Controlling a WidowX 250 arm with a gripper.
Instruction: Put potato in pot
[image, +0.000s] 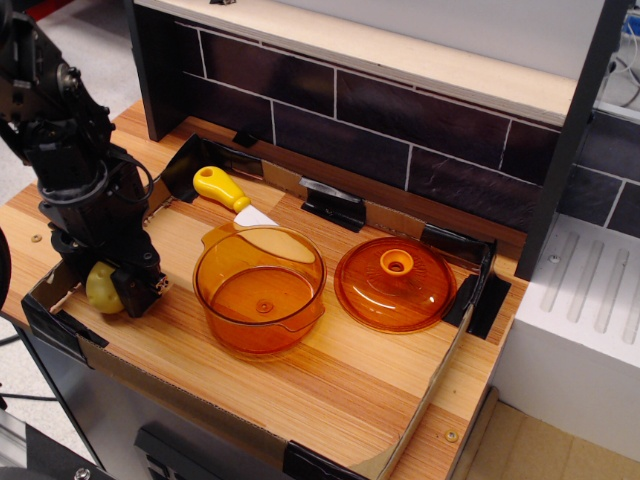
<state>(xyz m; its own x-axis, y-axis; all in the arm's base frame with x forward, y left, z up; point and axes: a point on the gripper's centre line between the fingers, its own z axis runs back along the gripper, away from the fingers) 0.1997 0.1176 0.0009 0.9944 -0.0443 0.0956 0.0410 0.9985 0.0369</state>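
The black gripper (118, 287) is down at the left end of the wooden surface (330, 385), close to the low cardboard wall (50, 325) that borders that side. Its fingers (137, 288) are set around the potato (102, 287), a small yellow-green egg shape whose left half shows past the dark finger in front of it; whether the pads actually press on it, and whether it rests on the wood or is lifted off it, cannot be told from this angle. The pot (260, 290), translucent orange and deep, stands upright just to the right of the gripper, apart from it, with its small handle tab pointing back and to the left and nothing inside. Behind the pot lies a toy knife (222, 187) with a yellow handle, its pale blade reaching the pot's rear rim. The domed orange lid (395, 283), knob up, sits flat on the wood just beside the pot on the right.
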